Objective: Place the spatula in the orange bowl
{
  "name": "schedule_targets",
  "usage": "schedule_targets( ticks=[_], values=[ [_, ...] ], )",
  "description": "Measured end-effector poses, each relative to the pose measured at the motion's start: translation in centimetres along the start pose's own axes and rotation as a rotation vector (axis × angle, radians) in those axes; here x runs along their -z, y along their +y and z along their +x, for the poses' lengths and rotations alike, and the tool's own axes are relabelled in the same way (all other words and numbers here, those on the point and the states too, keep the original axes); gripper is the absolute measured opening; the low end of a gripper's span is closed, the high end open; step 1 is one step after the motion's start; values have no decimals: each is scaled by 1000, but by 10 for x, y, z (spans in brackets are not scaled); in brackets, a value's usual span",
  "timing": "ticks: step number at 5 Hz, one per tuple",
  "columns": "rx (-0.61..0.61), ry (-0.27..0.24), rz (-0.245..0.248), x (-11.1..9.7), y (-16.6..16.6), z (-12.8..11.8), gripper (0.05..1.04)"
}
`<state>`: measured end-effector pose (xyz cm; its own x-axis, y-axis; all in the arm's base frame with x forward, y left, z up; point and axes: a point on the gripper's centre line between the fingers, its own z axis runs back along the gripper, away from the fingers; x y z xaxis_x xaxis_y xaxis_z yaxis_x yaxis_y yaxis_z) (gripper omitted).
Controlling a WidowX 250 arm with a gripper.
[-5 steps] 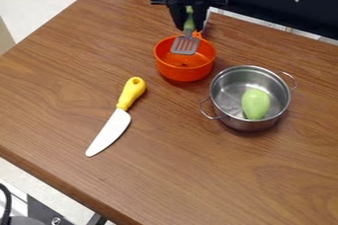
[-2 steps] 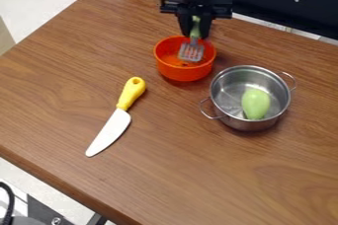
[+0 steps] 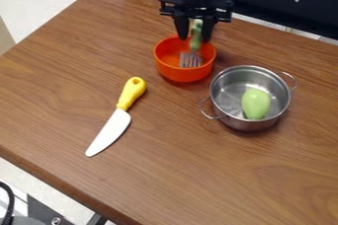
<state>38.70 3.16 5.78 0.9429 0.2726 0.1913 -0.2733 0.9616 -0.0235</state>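
The black gripper (image 3: 194, 37) hangs at the top of the table, right over the back rim of the orange bowl (image 3: 184, 74). Its two fingers stand apart, open, on either side of the green handle of the spatula (image 3: 196, 35). The spatula's grey slotted head is down inside the bowl, while its handle rises above the back rim, between the fingers.
Close to the bowl's right stands a metal pot (image 3: 250, 123) with two wire handles, holding a green vegetable-like toy (image 3: 255, 103). A knife with a yellow handle (image 3: 132, 92) lies at the left centre of the wooden table (image 3: 172, 169).
The gripper has shifted slightly right, and its fingers have opened around the handle. The spatula has gone right and lower, its head now deeper in the bowl.
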Motion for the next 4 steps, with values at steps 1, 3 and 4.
schedule_targets(
  ticks=[1,3,4],
  values=[
    [-1,43,4,-9,4,1,918],
    [4,83,-29,-14,8,-1,999],
    [-24,97,-29,-26,8,-5,999]
  ],
)
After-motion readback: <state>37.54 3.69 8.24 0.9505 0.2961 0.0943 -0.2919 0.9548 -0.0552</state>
